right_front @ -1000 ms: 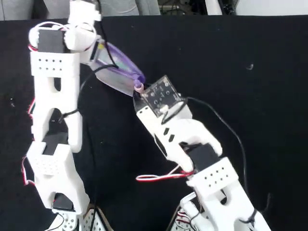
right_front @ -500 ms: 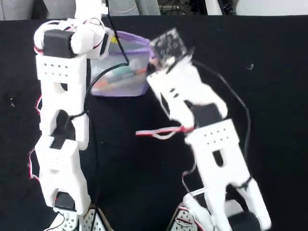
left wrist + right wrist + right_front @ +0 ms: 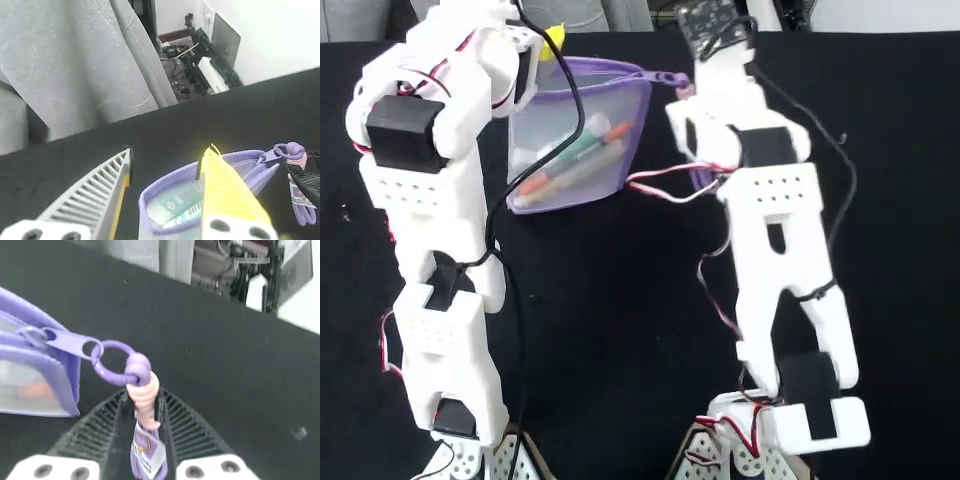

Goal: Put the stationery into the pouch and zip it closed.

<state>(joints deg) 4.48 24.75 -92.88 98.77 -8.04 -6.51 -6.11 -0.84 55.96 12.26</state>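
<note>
Over black tabletop (image 3: 880,120), clear purple pouch (image 3: 570,130) hangs btwn the 2 arms, mouth open, pens (image 3: 575,160) inside. Left claw (image 3: 170,149) part open w/ yellow finger at pouch rim. Right claw (image 3: 145,400) pinched tight on zip pull (image 3: 137,370).

Lighting: even, diffuse room light, fairly bright. No distinct shadows on matte black tablecloth (image 3: 890,200). Both white plastic arm segments (image 3: 775,200) nr blown out. L wrist view: white wall (image 3: 280,30) overexposed. Soft sheen on clear purple-edged pouch (image 3: 570,150).
</note>
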